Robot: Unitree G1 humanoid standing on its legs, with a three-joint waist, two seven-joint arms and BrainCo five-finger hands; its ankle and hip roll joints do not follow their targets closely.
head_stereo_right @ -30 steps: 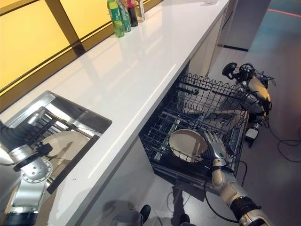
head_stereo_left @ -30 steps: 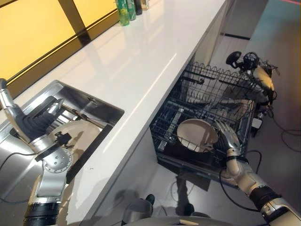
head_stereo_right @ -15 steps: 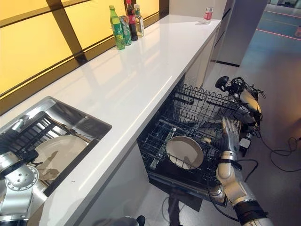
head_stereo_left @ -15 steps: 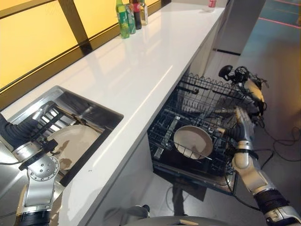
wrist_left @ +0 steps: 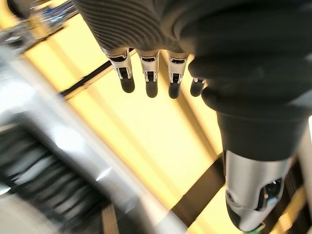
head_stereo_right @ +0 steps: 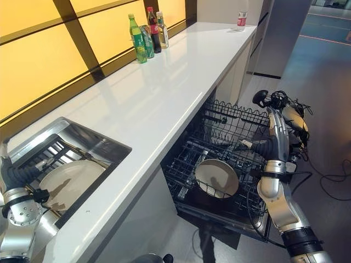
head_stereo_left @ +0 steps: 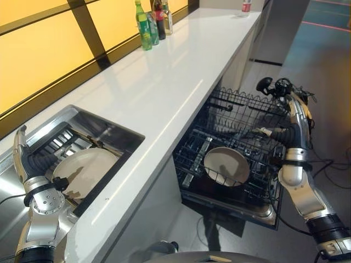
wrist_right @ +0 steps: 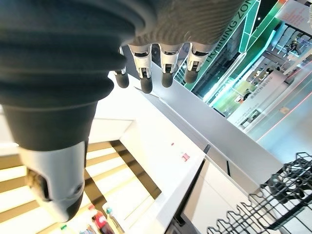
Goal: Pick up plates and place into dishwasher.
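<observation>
Plate (head_stereo_left: 226, 166) in dishwasher rack (head_stereo_left: 244, 118); right hand (head_stereo_left: 296, 118) empty, fingers straight.

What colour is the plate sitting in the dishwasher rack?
The round plate in the black wire dishwasher rack is cream-beige, clearest in the left eye view.

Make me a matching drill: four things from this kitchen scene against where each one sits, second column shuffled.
Things:
1. plate
2. second plate
3. bottles
4. right robot hand

Places:
A. far along the countertop
B. raised above the dishwasher rack, fingers straight
C. in the sink
D. in the lower dishwasher rack

Pairs: 1-C, 2-D, 3-A, 4-B
</observation>
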